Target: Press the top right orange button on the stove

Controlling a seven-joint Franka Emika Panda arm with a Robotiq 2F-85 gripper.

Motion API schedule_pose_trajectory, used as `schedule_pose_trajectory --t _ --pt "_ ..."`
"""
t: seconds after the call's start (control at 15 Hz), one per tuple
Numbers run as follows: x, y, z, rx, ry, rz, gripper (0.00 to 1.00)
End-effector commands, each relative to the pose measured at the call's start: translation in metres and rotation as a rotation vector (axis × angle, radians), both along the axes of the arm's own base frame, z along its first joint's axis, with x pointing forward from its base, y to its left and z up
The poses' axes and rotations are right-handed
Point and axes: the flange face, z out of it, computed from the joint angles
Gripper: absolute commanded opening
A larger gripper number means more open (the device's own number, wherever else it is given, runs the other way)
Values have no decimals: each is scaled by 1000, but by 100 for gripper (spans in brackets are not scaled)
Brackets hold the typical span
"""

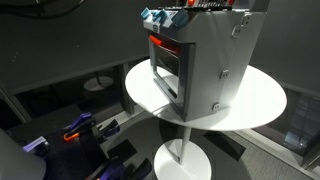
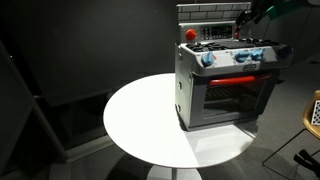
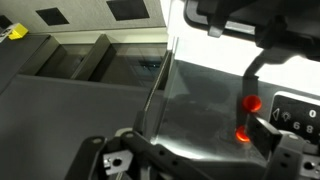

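The stove (image 2: 225, 85) is a small grey metal toy oven with a dark glass door and blue knobs. It stands on a round white table (image 2: 140, 125) and shows in both exterior views (image 1: 205, 65). A red button (image 2: 190, 33) sits on its top corner. In the wrist view the grey stove top (image 3: 200, 105) carries two glowing orange-red buttons (image 3: 253, 102) (image 3: 243, 135). My gripper (image 3: 200, 152) hovers just above the stove top with its fingers apart and empty; one finger is next to the nearer button. In an exterior view the gripper (image 2: 252, 17) hangs over the stove's back.
The table stands on a white pedestal (image 1: 183, 160). Cluttered gear with blue and purple parts (image 1: 75, 132) lies on the robot's black stand. A grey brick-pattern backsplash (image 2: 205, 12) rises behind the stove top. Dark curtains surround the scene.
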Motion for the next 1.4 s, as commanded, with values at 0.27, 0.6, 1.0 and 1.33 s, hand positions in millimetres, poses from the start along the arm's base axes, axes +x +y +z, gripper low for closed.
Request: schedule_pose_trajectory --t 0.27,0.6,1.0,1.33 --pt "11 -4 5 2 -21 -13 100" --pt "-4 0 13 88 17 -30 100" --pt "-22 15 33 211 102 -22 100" --pt "-43 21 50 271 230 -36 100"
